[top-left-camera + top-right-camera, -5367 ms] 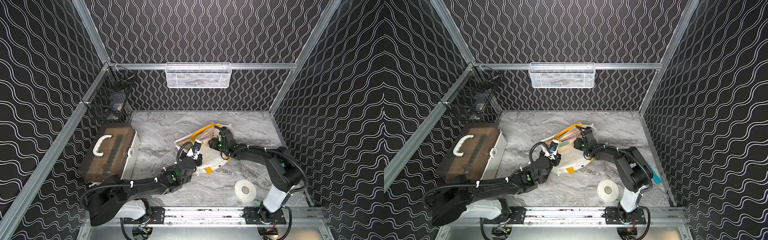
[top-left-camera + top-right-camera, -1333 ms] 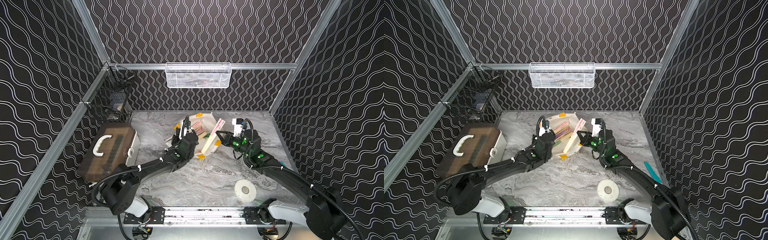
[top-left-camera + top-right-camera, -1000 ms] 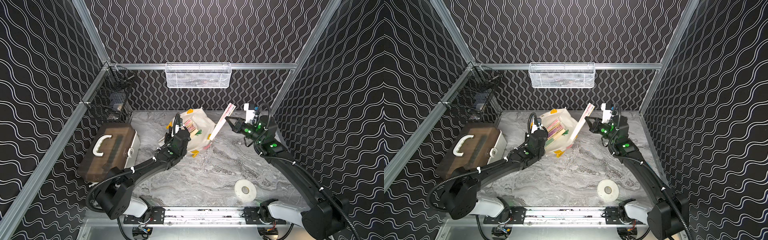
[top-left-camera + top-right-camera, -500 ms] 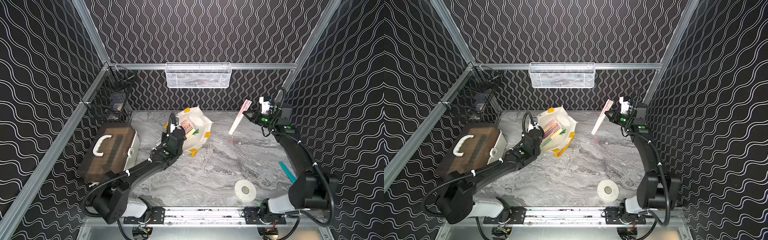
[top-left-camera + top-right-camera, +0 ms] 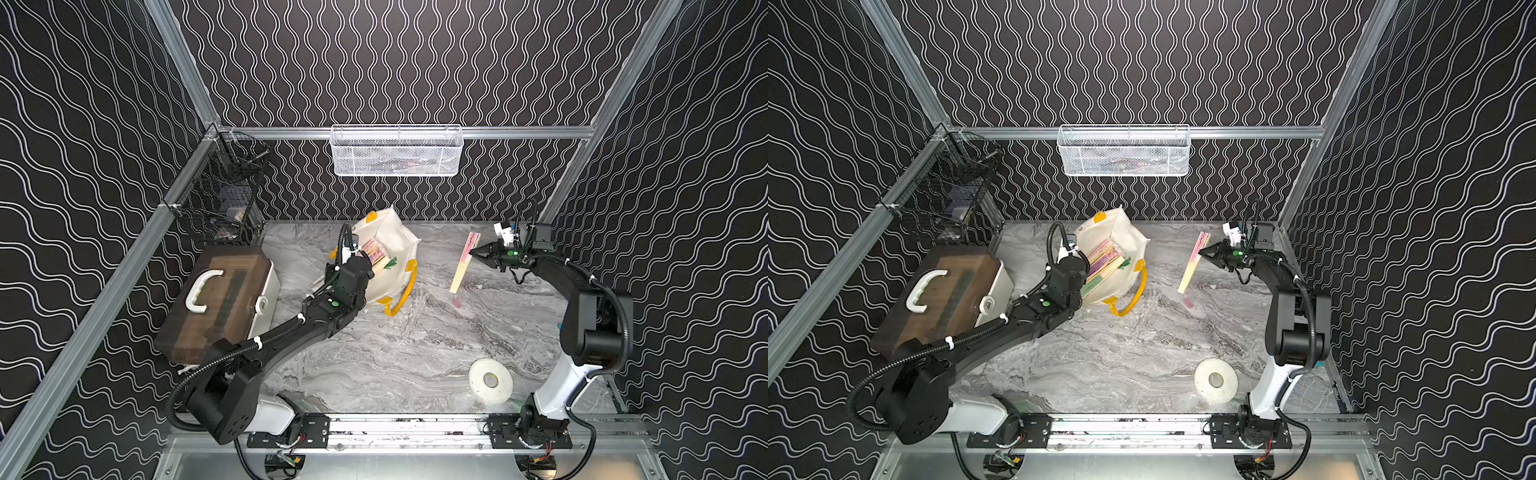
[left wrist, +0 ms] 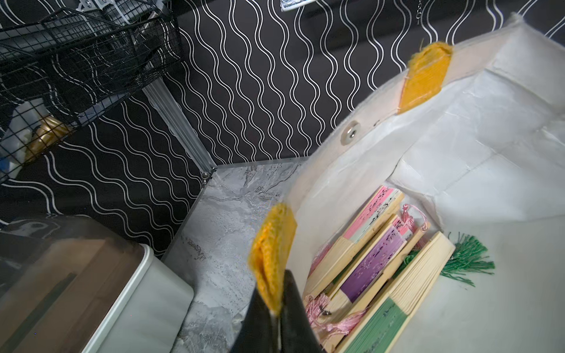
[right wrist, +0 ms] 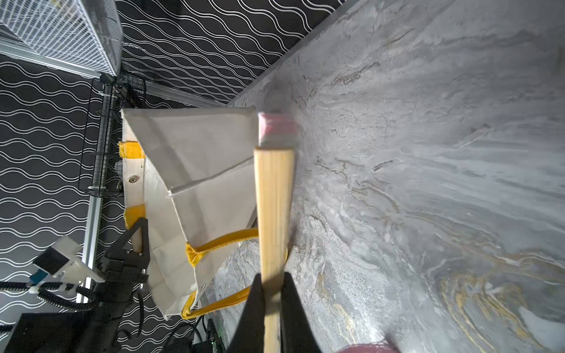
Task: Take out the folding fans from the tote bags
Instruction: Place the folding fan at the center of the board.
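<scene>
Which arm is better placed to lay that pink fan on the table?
Right, probably: the right tool is shut on the pink fan, clear of the tote bag. The left tool is pinching the bag's rim.

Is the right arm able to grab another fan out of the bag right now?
Probably not yet: the right gripper is shut on a pink fan, away from the tote bag. The left gripper pinches the bag's rim and its mouth is open, so the fans inside look reachable afterwards.
</scene>
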Available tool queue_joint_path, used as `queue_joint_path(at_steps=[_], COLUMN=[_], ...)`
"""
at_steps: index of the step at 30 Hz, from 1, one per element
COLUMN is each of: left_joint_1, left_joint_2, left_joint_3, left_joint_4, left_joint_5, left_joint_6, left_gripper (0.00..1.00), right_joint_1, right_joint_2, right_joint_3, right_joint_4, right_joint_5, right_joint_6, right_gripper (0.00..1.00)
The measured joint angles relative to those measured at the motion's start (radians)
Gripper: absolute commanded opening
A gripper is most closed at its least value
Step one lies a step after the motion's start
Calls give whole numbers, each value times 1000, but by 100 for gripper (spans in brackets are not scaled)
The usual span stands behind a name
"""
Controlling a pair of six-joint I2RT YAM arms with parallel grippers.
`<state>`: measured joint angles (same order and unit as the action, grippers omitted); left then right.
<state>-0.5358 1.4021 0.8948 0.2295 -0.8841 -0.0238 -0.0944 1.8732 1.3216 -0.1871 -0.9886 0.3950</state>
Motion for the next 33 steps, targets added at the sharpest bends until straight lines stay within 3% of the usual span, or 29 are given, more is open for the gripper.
queue_joint_path(at_steps=[15,33], left_joint_1=[2,3], left_joint_2=[3,-9], left_joint_3=[2,9], left_joint_4=[-6,-39], left_joint_5=[8,27], left_joint_6=[-10,-51], left_gripper=[0,0], right_joint_1=[34,32], right_joint_2=[288,549], right_joint_3=[204,474], right_joint_4=[-146,-355], right_joint_5=[-64,3], right_joint_6=[-114,-228], right_gripper=[2,12])
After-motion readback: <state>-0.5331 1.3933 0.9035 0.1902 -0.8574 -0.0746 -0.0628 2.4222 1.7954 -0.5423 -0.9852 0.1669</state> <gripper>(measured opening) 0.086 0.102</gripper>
